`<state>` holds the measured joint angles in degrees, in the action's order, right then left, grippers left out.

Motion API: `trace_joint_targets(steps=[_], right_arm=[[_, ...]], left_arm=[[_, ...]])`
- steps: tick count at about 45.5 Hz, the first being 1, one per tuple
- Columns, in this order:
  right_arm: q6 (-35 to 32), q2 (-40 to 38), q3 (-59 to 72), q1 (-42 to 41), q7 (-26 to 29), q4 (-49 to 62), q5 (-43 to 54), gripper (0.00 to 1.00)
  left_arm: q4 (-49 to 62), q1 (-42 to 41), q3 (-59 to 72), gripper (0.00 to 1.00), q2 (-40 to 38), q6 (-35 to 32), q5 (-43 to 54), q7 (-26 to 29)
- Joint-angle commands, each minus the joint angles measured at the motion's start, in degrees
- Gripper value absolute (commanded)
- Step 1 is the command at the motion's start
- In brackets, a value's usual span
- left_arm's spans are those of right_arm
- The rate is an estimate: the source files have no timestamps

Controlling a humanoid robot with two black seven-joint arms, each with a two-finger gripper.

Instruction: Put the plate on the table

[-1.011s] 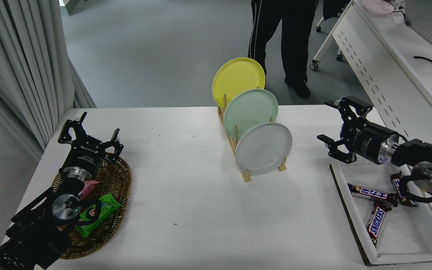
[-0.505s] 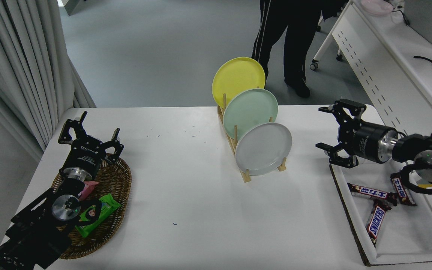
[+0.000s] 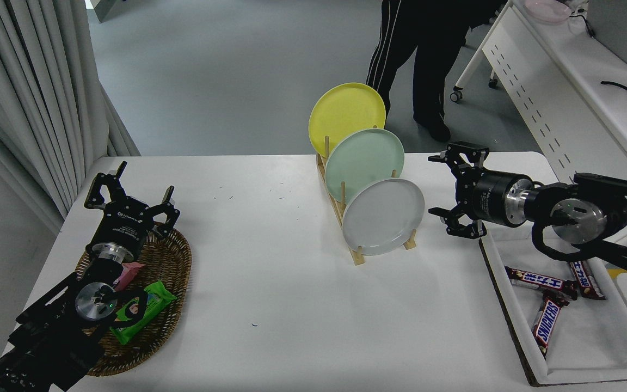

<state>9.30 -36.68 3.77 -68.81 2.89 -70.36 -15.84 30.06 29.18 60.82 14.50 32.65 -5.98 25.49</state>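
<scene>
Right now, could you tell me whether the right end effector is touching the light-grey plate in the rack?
Apart. The head view shows bare white table between the open right end effector and the light-grey plate, which stands in the wooden rack.

- Light-grey plate [image 3: 383, 216] upright in wooden rack [image 3: 358, 255], near table [image 3: 292, 305] far edge.
- Right gripper [image 3: 436, 185] spread wide, just right of plate, apart.
- Left gripper [image 3: 128, 191] parked, splayed, above basket [image 3: 172, 267] by left edge.

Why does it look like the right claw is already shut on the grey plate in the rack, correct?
Not quite. In the head view the right claw is open and just right of the grey plate, not touching it. The plate does stand in the rack.
</scene>
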Motion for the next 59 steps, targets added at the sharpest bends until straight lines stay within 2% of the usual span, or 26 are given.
trace_joint_targets(steps=[1, 5, 11, 31, 39, 46, 52, 56, 59], right_arm=[[6.2, 5.8, -0.2, -0.9, 0.5, 3.9, -1.2, 1.0], [4.9, 6.6, -0.1, -0.9, 1.5, 3.9, -2.1, 1.0], [4.5, 7.1, -0.1, -0.8, 5.9, 4.0, -2.3, 1.0], [3.6, 7.5, -0.7, -0.3, 6.0, 3.0, -0.9, 1.0], [0.9, 7.7, -1.5, 1.8, 5.9, 3.7, -1.0, 1.0], [1.2, 8.2, -7.4, 3.4, 5.6, 5.2, 0.2, 1.0], [1.2, 10.5, -11.7, 5.9, 4.8, 8.6, 6.1, 1.0], [0.5, 11.9, -17.9, 8.9, 0.4, 11.6, 12.8, 1.0], [0.6, 12.1, -18.9, 9.4, -0.1, 12.6, 14.5, 1.0]], left_arm=[[0.0, 0.0, 0.0, 1.0, 0.0, 0.0, 0.0, 0.0], [0.0, 0.0, 0.0, 1.0, 0.0, 0.0, 0.0, 0.0], [0.0, 0.0, 0.0, 1.0, 0.0, 0.0, 0.0, 0.0], [0.0, 0.0, 0.0, 1.0, 0.0, 0.0, 0.0, 0.0], [0.0, 0.0, 0.0, 1.0, 0.0, 0.0, 0.0, 0.0], [0.0, 0.0, 0.0, 1.0, 0.0, 0.0, 0.0, 0.0], [0.0, 0.0, 0.0, 1.0, 0.0, 0.0, 0.0, 0.0], [0.0, 0.0, 0.0, 1.0, 0.0, 0.0, 0.0, 0.0], [0.0, 0.0, 0.0, 1.0, 0.0, 0.0, 0.0, 0.0]])
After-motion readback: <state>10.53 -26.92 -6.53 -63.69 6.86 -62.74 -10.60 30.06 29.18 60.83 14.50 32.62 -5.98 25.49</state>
